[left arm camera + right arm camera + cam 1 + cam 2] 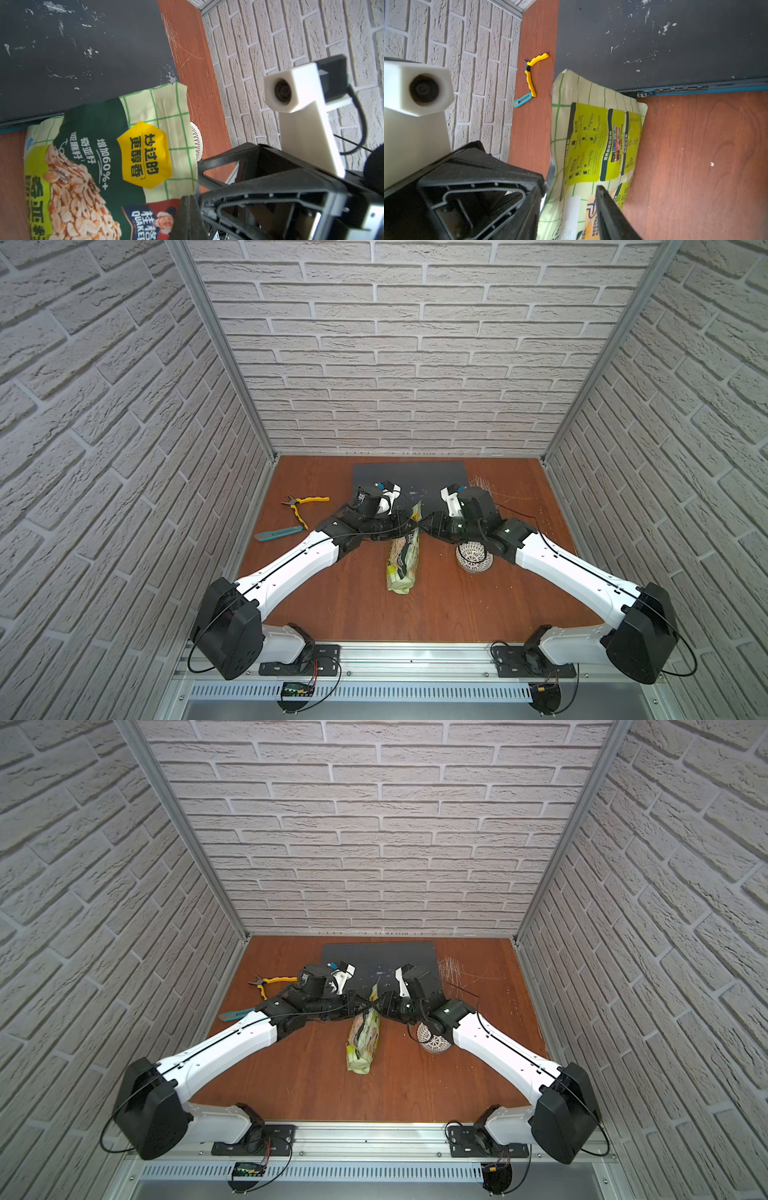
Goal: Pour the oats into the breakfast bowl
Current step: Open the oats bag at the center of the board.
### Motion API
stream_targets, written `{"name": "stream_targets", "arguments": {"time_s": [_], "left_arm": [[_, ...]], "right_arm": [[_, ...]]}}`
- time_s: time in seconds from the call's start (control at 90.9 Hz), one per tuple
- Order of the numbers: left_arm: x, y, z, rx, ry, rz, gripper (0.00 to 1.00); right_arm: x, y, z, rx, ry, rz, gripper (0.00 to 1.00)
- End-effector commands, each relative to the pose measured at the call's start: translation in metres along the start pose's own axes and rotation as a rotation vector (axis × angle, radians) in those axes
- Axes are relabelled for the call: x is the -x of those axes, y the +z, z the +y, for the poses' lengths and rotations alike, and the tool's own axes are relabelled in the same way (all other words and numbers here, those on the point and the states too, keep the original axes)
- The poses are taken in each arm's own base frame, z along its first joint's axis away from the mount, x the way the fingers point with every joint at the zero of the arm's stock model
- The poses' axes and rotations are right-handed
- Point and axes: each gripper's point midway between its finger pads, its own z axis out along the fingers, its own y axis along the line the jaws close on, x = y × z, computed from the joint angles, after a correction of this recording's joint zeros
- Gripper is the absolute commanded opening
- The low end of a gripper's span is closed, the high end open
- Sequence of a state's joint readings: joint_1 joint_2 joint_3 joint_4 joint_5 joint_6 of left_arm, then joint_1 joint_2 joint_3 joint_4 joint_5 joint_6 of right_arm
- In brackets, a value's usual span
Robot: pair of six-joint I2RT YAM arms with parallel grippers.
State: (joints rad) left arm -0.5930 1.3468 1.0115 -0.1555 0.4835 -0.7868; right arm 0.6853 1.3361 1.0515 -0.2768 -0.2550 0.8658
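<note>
The left gripper (409,526) is pinching the top edge of the oats pouch (402,566). The pouch is leaning at the centre of both top views, its base on the worktop (332,605). The right gripper (427,527) is facing the same edge with its jaws apart. The breakfast bowl (473,562) is sitting just right of centre, partly under the right arm. The pouch is probably being opened. Next, the right gripper needs a firm bite on that edge before pulling.
</note>
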Motion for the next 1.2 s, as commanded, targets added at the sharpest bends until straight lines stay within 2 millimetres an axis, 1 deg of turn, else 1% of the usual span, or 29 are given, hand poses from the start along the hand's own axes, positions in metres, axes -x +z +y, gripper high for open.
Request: {"name": "stream_targets", "arguments": {"time_s": [0.0,0.209,0.33,0.407,0.572,0.704,0.803,0.902,1.034,1.122,1.188], "left_arm": [[0.004,-0.003,-0.012,-0.027,0.028,-0.015,0.00],[0.005,-0.003,-0.011,-0.018,0.031,-0.017,0.00],[0.004,-0.003,-0.010,-0.013,0.034,-0.015,0.00],[0.005,-0.004,-0.011,-0.010,0.038,-0.017,0.00],[0.006,-0.006,-0.013,-0.010,0.044,-0.019,0.00],[0.007,-0.008,-0.012,-0.002,0.046,-0.025,0.00],[0.008,-0.011,-0.011,0.015,0.051,-0.040,0.00],[0.011,-0.017,-0.012,0.023,0.061,-0.060,0.00],[0.010,-0.020,-0.015,0.016,0.071,-0.062,0.07],[0.009,-0.022,-0.017,0.009,0.076,-0.059,0.12],[0.008,-0.023,-0.018,0.004,0.079,-0.057,0.16]], "right_arm": [[0.009,-0.003,0.009,0.009,-0.014,-0.037,0.45],[0.003,-0.005,-0.006,-0.060,-0.027,-0.019,0.36],[0.001,-0.007,-0.011,-0.087,-0.036,-0.014,0.35],[0.000,-0.005,-0.010,-0.079,-0.035,-0.008,0.35],[-0.002,0.003,0.002,-0.039,-0.040,0.015,0.34],[-0.005,0.007,0.005,-0.036,-0.042,0.036,0.32],[-0.009,0.006,0.005,-0.035,-0.037,0.049,0.30],[-0.012,0.003,0.002,-0.050,-0.033,0.055,0.25],[-0.016,0.002,0.001,-0.041,-0.025,0.065,0.13],[-0.018,0.003,0.007,-0.003,-0.018,0.072,0.04],[-0.017,0.003,0.014,0.037,-0.013,0.069,0.03]]}}
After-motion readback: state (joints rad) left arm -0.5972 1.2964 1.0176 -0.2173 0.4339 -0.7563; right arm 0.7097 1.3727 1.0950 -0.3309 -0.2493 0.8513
